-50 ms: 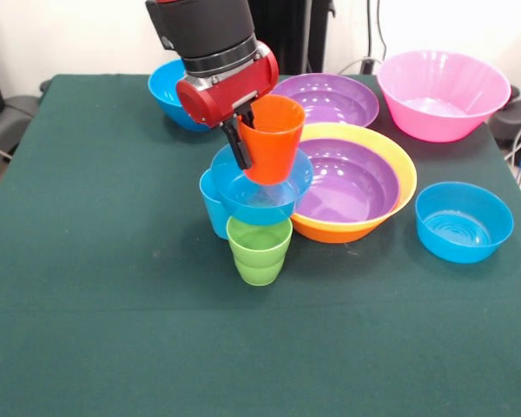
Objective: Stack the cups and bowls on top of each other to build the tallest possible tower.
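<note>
A pale wall (69,35) stands behind the green-clothed table (87,304).

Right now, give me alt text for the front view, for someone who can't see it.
A red and black robot pincer holds an orange cup over a small blue bowl that sits on a green cup. Beside them, a purple bowl is nested in an orange-yellow bowl on a green table.

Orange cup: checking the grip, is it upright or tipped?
Upright. The orange cup has its mouth up, held by the gripper over the blue bowl.
</note>
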